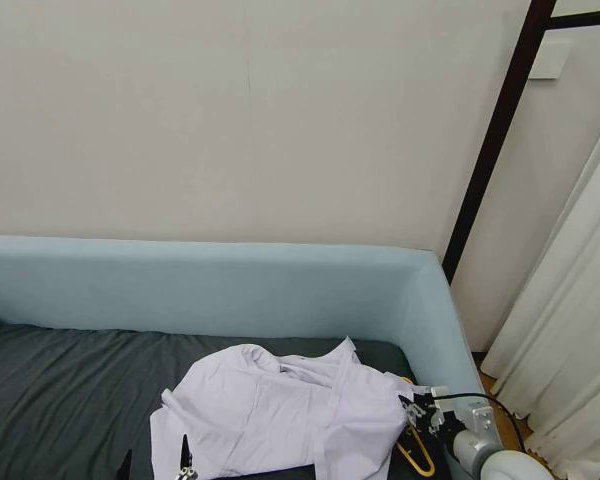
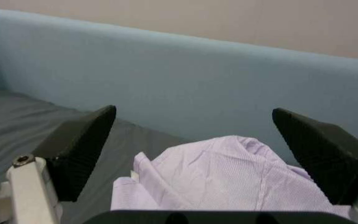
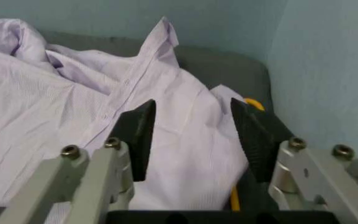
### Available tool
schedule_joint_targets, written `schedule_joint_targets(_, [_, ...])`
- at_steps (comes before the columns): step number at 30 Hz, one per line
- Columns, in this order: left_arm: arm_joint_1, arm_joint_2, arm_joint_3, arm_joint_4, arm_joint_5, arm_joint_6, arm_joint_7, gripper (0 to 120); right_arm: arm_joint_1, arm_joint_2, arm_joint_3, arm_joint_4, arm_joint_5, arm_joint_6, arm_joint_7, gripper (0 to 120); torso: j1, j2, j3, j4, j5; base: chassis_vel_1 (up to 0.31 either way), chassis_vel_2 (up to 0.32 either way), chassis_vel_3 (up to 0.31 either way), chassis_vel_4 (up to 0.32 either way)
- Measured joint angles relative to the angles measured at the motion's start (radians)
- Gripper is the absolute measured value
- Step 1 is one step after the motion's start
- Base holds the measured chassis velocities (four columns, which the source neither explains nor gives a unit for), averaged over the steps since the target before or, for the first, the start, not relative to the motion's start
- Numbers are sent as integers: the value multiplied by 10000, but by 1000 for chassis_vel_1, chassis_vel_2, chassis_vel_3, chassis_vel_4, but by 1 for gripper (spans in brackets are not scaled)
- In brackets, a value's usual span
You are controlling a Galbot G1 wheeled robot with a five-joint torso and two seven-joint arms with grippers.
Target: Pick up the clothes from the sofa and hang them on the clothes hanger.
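Nearest the robot, the right gripper [image 3: 193, 112] is held just over the right side of the lilac shirt [image 1: 280, 415], jaws spread and nothing gripped. The left gripper [image 2: 193, 121] is set low by the shirt's near-left edge, opened even wider, also empty. The shirt is left crumpled on the sofa's dark grey seat cushion [image 1: 60, 385], toward the right armrest end. It looks like thin woven fabric, so it's probably light, floppy and a bit slidey, and it'd likely sag and bunch rather than hold any shape. A pinch is best taken on a raised fold or the collar ridge, not on flat cloth tbh. The yellow hanger [image 3: 253, 103] is tucked partly under the shirt's right edge. In the right wrist view it's seen poking out at two spots along the cloth, while the head view gets just a hook-like loop of it. Farther back, the pale blue backrest [image 1: 230, 290], the wall [image 1: 230, 110] and a white curtain [image 1: 570, 340] off to the right are picked up by the head view.
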Motion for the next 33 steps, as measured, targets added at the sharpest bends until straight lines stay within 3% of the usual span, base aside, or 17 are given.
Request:
schedule_joint_targets(6, [-39,94,-12,27,-74,16,0,99,-842,-71,855,942,-71,-328,335,75,-1,0,0,-3,-1,0,0,0,0])
schedule_joint_targets(13, [-138,140,42,204,-63,18,0,99,-14,135,357,762,708,-314,420,97,0,0,0,-2,1,0,0,0,0])
schedule_joint_targets(21, [62,-6,26,214,13,-44,21,99,3219,898,-1475,-1594,2468,-560,632,100,2,-1,1,1,2,0,0,0,0])
schedule_joint_targets(33, [267,-10,117,241,157,-454,509,100,6842,3072,-4016,-5938,1478,-448,-825,100,1,-2,2,0,-1,0,0,0,0])
